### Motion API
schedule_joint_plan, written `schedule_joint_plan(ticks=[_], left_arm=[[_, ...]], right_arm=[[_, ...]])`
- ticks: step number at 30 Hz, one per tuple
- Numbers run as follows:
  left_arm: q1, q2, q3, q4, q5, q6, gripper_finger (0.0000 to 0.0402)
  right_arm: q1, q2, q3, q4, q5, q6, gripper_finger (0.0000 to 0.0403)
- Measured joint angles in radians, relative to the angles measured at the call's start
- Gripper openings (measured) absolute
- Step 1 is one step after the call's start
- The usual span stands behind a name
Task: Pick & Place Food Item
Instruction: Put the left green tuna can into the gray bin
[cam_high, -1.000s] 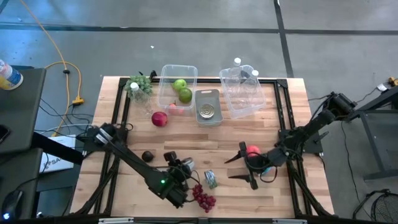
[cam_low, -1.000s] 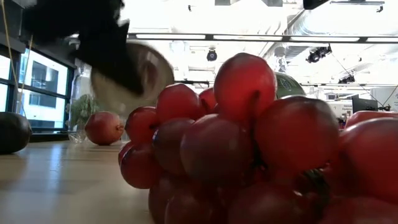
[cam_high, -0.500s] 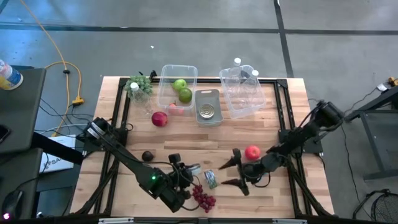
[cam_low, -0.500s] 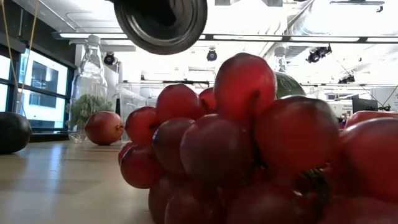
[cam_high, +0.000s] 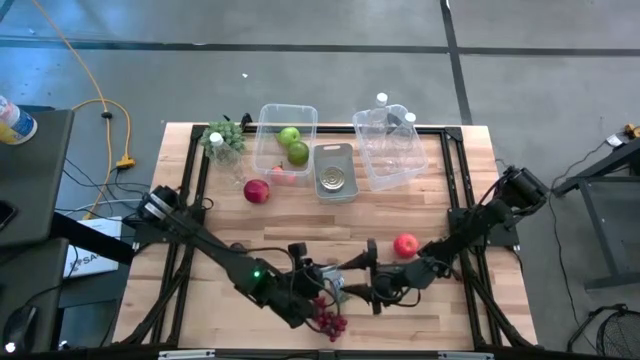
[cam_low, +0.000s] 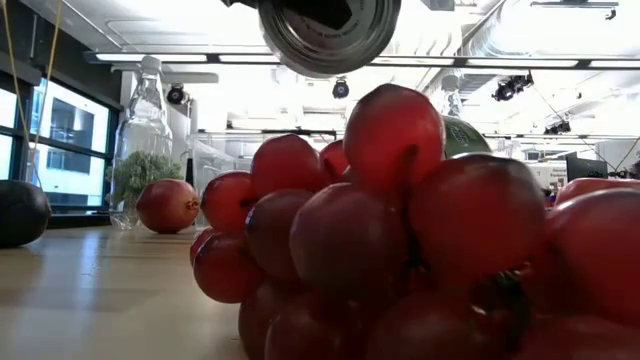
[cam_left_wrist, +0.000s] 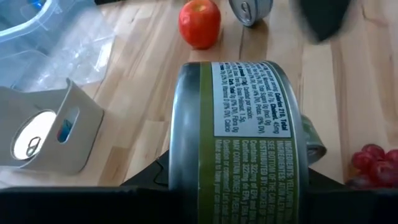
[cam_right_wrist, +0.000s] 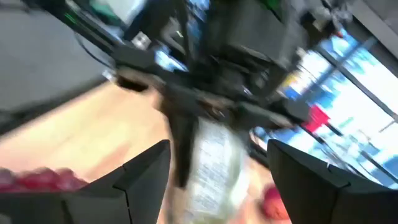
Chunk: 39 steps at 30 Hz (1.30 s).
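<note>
Right pincer (cam_high: 366, 278) moved closer, spread — left pincer (cam_high: 322, 283) clamps cylindrical metal can (cam_left_wrist: 239, 140).

hard-to-see bits — what gets cut off, covered or smeared

the red grapes (cam_low: 400, 240) fill the low view and run off its right and bottom edges, hiding most of the table behind them. the can (cam_low: 328, 30) is cut by the top edge there. in the left wrist view the can (cam_left_wrist: 239, 134) hides part of the table behind it. the right wrist view is smeared — the can (cam_right_wrist: 214, 162) is only a pale blur, its label unreadable.
</note>
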Motion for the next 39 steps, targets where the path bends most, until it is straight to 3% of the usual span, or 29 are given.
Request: schedule_joint_plan(ticks=[3, 8, 13, 21, 28, 34, 39], left_arm=[[-0.010, 0.003, 0.000, -0.003, -0.018, 0.001, 0.0129], [-0.010, 0.003, 0.000, -0.002, -0.044, 0.002, 0.0129], [-0.004, 0.003, 0.000, 0.001, -0.047, 0.022, 0.0129], [-0.005, 0.003, 0.000, 0.006, -0.053, 0.023, 0.0129], [-0.009, 0.003, 0.000, 0.007, -0.050, 0.023, 0.0129], [-0.011, 0.003, 0.000, 0.009, -0.048, 0.025, 0.0129], [-0.011, 0.003, 0.000, 0.022, -0.049, 0.044, 0.0129]], right_arm=[[0.001, 0.000, 0.003, -0.011, 0.007, 0.004, 0.0258], [-0.014, 0.000, 0.005, -0.007, -0.097, 0.015, 0.0258], [-0.045, 0.000, 0.012, -0.023, 0.020, 0.130, 0.0259], [-0.054, 0.000, 0.046, -0.148, -0.030, 0.214, 0.0259], [-0.070, 0.000, 0.048, -0.207, 0.000, 0.280, 0.0259], [-0.099, 0.000, 0.048, -0.224, -0.107, 0.338, 0.0259], [-0.123, 0.000, 0.047, -0.259, -0.136, 0.367, 0.0259]])
